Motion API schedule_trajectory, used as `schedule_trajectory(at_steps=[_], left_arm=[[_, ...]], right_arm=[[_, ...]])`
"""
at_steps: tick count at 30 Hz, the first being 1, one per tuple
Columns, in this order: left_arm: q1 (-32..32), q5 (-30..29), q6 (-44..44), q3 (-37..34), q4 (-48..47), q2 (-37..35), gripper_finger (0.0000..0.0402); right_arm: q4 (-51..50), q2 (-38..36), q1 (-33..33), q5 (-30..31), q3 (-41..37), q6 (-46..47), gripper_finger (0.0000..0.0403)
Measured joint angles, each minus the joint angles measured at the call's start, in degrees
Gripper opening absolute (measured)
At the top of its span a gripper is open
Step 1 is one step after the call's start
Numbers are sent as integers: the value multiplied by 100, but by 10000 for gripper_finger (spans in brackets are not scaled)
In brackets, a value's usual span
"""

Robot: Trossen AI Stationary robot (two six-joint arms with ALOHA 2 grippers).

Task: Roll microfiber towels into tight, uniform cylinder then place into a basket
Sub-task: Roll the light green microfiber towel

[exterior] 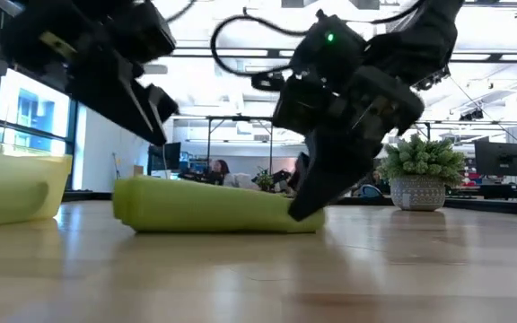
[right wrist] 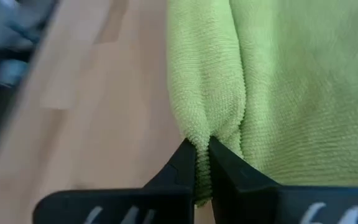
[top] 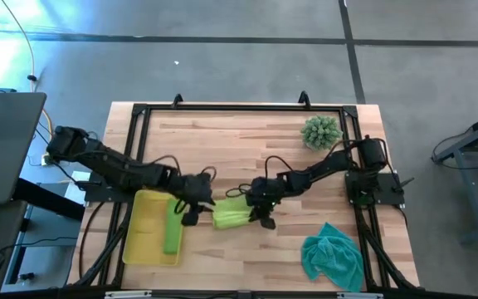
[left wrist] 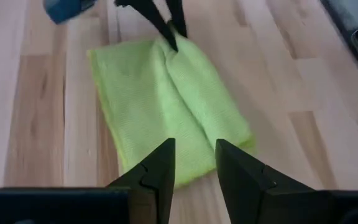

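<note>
**Green towel being pinched at its edge**

A soft lime green microfiber towel [top: 231, 217] is being worked on the wooden table [top: 247, 141], just beside the shallow yellow see-through plastic basket [top: 143, 237]. The towel is lying flat and partly folded, not yet rolled tight. Its long side is pointing from the basket toward the right arm.

The right gripper [right wrist: 202, 163] is being pressed down at the towel's end far from the basket. Its jaws are closed, and a small fold of the towel's edge is being pinched between them.

The left gripper [left wrist: 194, 165] is being held just above the towel's end near the basket. Its jaws are a little apart, and nothing is being held in them.

So the towel is lying between the two grippers, with one at each end. The left arm is nearer the basket.

A second lime green towel [top: 173, 232], already rolled, is lying inside the basket. A crumpled teal towel [top: 332, 256] is waiting well apart from the basket, past the right arm. A spiky green ball plant [top: 320, 132] is sitting far from the basket.
</note>
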Motion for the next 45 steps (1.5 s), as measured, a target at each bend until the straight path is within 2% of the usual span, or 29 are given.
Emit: schedule_trajectory(at_steps=[3,6,12,20,23,28,32,36,39,42,45], left_arm=[[-477,-566,-2,0,302,2,104],[-860,-1030,-136,1,529,1,104],[-1304,-2086,-454,5,1127,291,123],[-1396,-2205,-322,100,1703,1293,164],[-1432,-2272,-13,189,1679,1691,167],[-1455,-2723,179,318,1673,2201,164],[-1428,-2660,-155,356,1676,2375,142],[-1267,-2026,-839,375,1521,2379,95],[-1136,-1726,-1418,385,1343,2373,55],[-949,-1096,-1983,391,1288,2360,22],[-723,-312,-2396,395,1317,2360,8]], right_arm=[[-27,4,-174,-404,-2,774,3],[-97,-2,-260,-484,6,1491,3],[-98,-13,-285,-607,15,1880,3],[-132,-22,-285,-603,20,2053,13],[-132,-22,-283,-603,20,2078,14],[-128,-22,-283,-603,22,2086,15],[-134,-22,-283,-601,22,2074,15],[-130,-22,-283,-605,22,1823,27],[-165,-89,-283,-599,15,1471,54],[-263,-301,-283,-588,11,1064,81],[-431,-576,-264,-475,11,452,97]])
